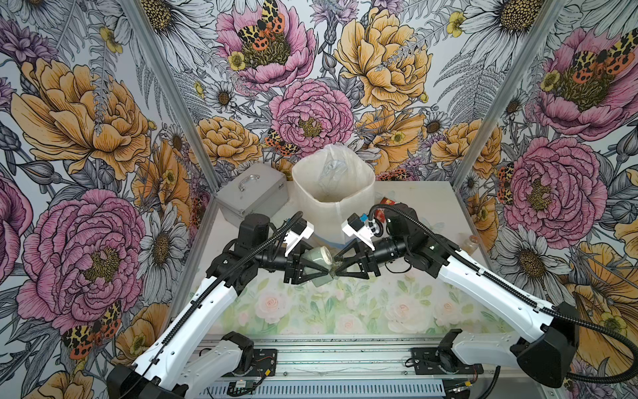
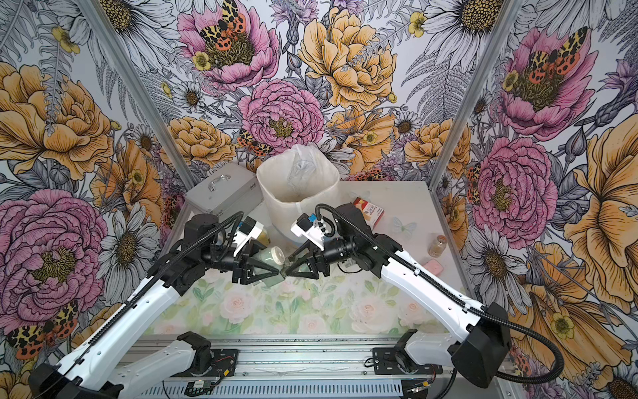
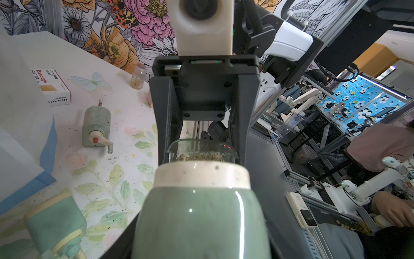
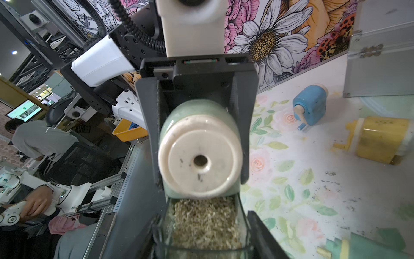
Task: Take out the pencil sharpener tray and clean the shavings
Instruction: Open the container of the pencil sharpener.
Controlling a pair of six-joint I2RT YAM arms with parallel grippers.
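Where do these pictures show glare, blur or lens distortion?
Left wrist view: a glare streak runs down the green sharpener; another sharpener at the frame edge is blurred. Right wrist view: the shavings in the clear tray are fairly sharp, the picture corners smeared. Both top views: the wall posts lean outward, a wide-angle effect.

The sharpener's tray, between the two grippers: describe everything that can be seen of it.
The tray is a small clear plastic drawer, open-topped with rounded corners, packed nearly to the rim with brownish shavings. The right gripper is shut on its side walls. Its inner end meets the cream front of the green sharpener, which the left gripper holds by its body. Whether the tray is fully out of its slot cannot be told.
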